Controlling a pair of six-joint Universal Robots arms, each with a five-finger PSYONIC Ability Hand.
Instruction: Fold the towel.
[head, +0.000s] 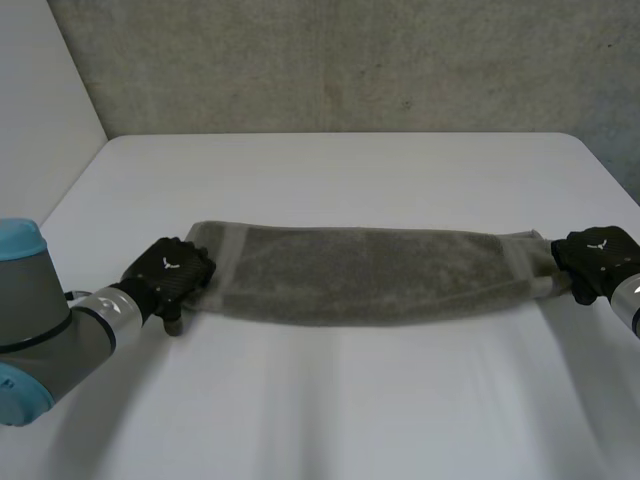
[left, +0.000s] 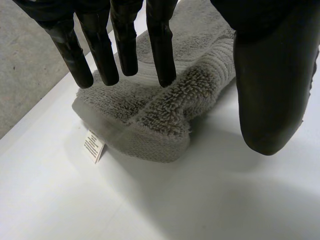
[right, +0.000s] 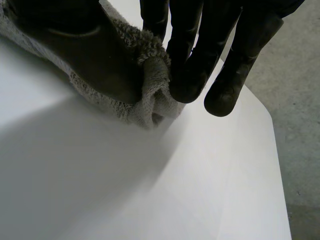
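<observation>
Head view: the towel (head: 360, 275) lies across the middle of the frame on the table (head: 350, 420) as a long, narrow, grey-green strip, already doubled lengthwise, with a plain woven band near each short end. The left hand (head: 168, 275) sits at the strip's left end, centre left of the frame. The right hand (head: 598, 262) is at its right end, by the right edge of the frame.

Left wrist view: the left hand's fingers (left: 160, 55) are straight, their tips on or just above the towel's (left: 165, 100) thick, looped pile. The thumb (left: 272, 90) stands apart beside the cloth, so this hand is released and grips nothing. Beyond the fingertips the towel's end shows stacked layers with a rounded hem. A small white label (left: 93, 146) sticks out from under it onto the table.

Right wrist view: the right hand (left: 200, 40) is grasping the towel (right: 155, 85), with a bunched bit of its end pinched between thumb (right: 95, 50) and fingertips.

The risk, as I judge it, lies in the uneven hold. If the right hand lifts or pulls now, the free left end may slide along the table, or its layers may slip apart. The next fold would then land skewed. The right pinch takes only a small tuft, perhaps not every layer, so a lower layer could drop away.
</observation>
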